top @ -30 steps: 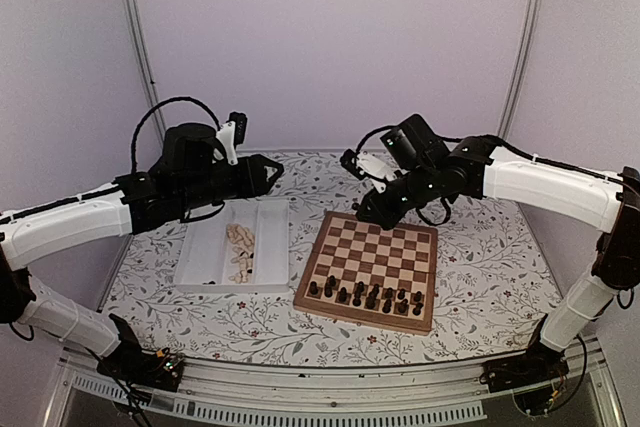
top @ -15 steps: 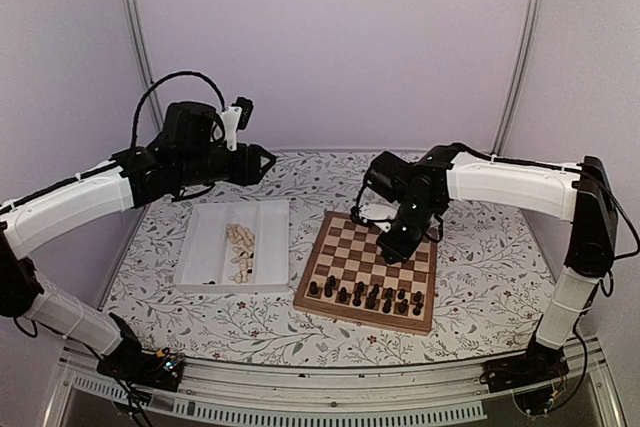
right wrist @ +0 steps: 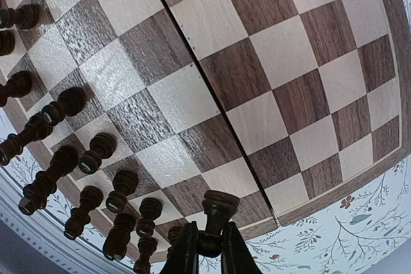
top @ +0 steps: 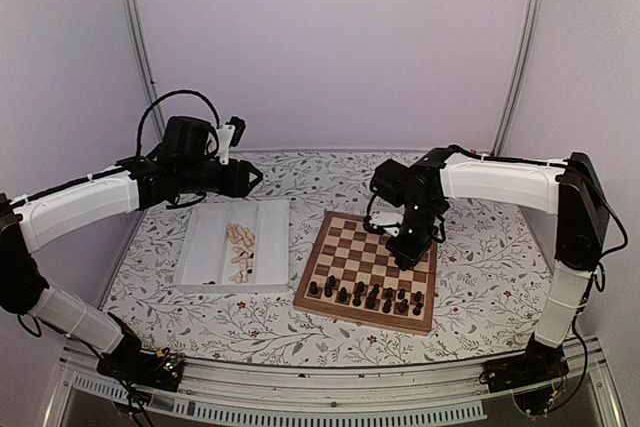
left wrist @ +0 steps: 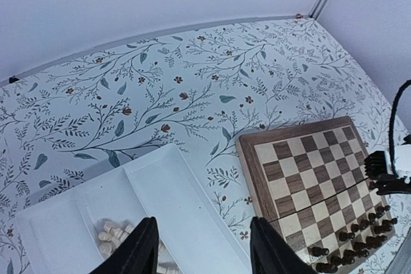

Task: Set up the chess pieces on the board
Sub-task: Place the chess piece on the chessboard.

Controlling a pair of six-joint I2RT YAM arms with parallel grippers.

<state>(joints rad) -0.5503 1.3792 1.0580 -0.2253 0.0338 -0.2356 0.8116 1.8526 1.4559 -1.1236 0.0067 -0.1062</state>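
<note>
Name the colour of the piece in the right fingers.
Dark brown-black wooden chess piece, clearest in the right wrist view.

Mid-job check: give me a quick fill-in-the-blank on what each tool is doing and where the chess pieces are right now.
1. The right tool is shut on a ____ chess piece.
2. The left tool is open and holds ____.
3. The loose pieces heaped in the white tray are ____.
4. On the board, the placed dark pieces stand along the ____ edge, not the far one.
Missing words: dark; nothing; pale; near.
</note>
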